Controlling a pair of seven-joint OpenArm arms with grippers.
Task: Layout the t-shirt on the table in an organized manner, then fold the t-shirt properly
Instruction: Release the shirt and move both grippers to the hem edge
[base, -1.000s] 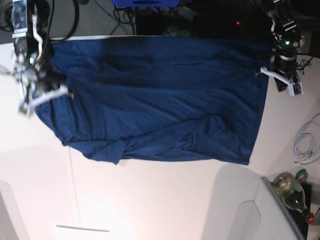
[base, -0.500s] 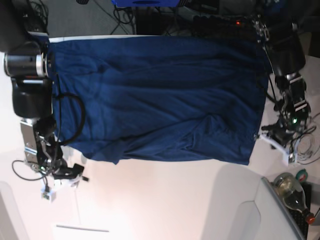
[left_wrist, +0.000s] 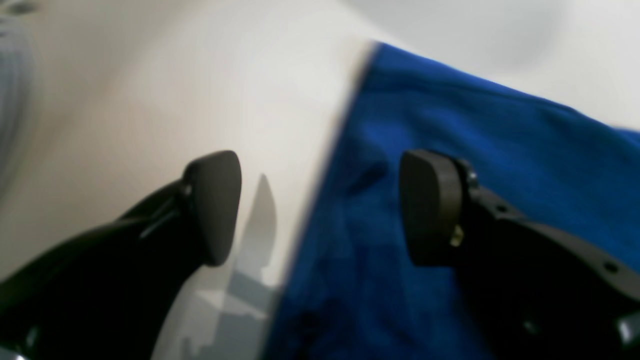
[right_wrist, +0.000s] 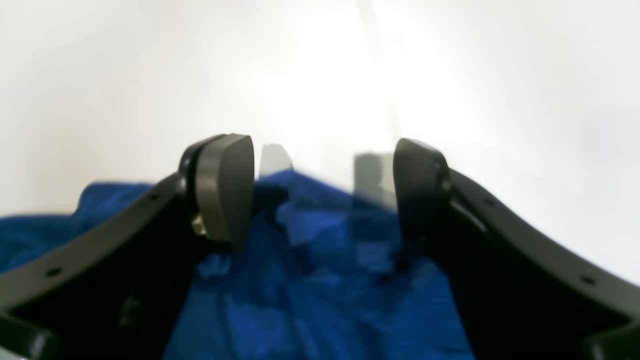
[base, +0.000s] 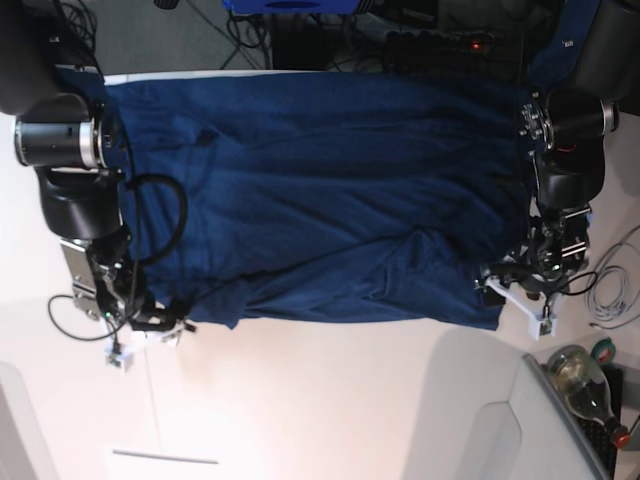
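Now, left tool (left_wrist: 320, 207): released, straddling the t-shirt (base: 320, 200) corner at the surface (base: 330, 400) near edge.
Right tool (right_wrist: 320, 192): released, over the opposite near corner.

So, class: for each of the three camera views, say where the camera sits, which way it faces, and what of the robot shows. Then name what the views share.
Base: from above the table, looking down on the shirt with both arms at its sides.
Left wrist: on the left arm, looking past the left gripper, jaws open across the shirt's edge.
Right wrist: on the right arm, looking past the right gripper, jaws open over the shirt's corner.
Shared: all three show the shirt and table.
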